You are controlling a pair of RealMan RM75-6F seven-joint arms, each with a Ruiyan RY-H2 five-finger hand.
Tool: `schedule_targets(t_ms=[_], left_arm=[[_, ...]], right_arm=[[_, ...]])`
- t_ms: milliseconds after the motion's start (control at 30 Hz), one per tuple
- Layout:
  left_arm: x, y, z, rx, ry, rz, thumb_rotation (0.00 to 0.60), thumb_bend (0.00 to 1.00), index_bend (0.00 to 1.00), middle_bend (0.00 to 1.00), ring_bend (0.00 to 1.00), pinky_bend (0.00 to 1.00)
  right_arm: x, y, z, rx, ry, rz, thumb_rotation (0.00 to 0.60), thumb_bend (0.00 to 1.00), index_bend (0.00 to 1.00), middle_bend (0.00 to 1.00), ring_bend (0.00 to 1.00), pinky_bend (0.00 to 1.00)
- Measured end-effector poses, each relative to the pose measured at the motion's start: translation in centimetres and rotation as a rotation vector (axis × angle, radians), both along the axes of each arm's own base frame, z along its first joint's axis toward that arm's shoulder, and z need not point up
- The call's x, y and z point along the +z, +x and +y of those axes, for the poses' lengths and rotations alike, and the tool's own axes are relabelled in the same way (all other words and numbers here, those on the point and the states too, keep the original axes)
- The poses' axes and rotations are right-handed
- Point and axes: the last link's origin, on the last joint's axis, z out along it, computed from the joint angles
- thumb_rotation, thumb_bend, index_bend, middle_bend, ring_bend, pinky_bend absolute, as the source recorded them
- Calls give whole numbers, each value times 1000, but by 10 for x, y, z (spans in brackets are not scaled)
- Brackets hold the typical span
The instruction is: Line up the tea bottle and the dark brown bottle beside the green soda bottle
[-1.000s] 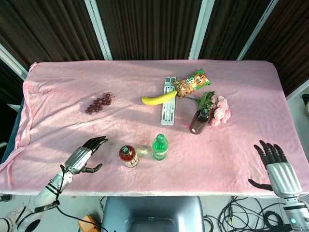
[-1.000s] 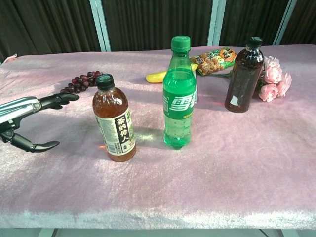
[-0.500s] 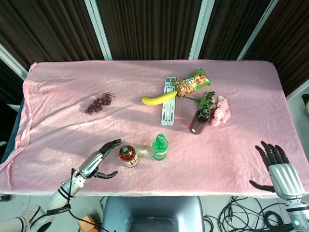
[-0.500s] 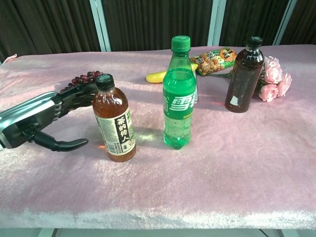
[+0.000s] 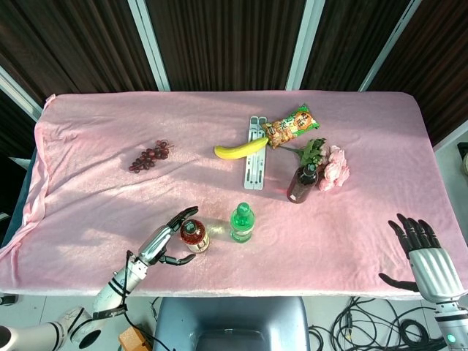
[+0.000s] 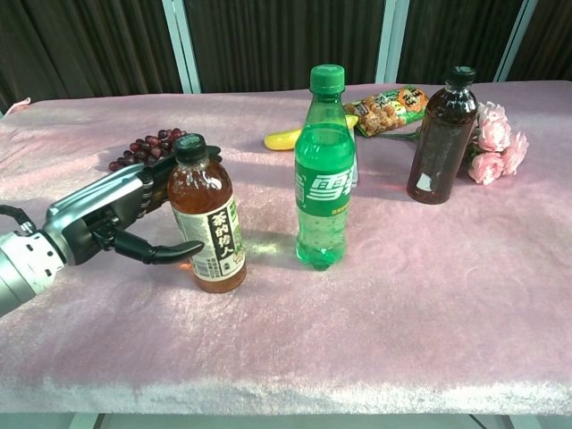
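Left hand spread wide around tea bottle, fingers behind, thumb in front, grip not closed yet. Bottle full, likely heavy, smooth plastic; take the labelled mid-body. Green soda bottle just beyond; dark brown bottle far off. Right hand open, empty.

Left hand: silver-grey metal back plate, black fingers tapering to slim glossy tips. Pale grey cylindrical wrist cuff with a small dark dot; thin black cable loops beside it. Head view: slender silver-and-black forearm with black cabling.

Right hand: ribbed silver-white back, black fingers and thumb, white wrist below.
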Motion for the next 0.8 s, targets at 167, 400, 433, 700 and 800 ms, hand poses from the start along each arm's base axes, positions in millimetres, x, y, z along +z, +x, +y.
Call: schedule_targets(t_ms=[167,400,433,700,800], left_arm=[[-7,9,1,12,14,15,600,269,69,116,21,149],[-17,19,7,55,43,29,600,270,269,330,150,230],[-18,20,7,62,46,29,600,271,313,376,183,250],[-20,22,10,89,69,22,600,383,589,652,408,413],[-20,23,12,99,78,16,600,410,610,670,419,420]], right_arm=[[2,0,1,4,-3,-6,600,201,0,0,0,0],[3,0,2,7,1,-10,600,201,0,0,0,0],[3,0,3,7,1,-11,600,201,0,0,0,0],[8,-3,6,6,-7,-21,600,201,0,0,0,0],[9,-3,6,4,-6,-21,600,201,0,0,0,0]])
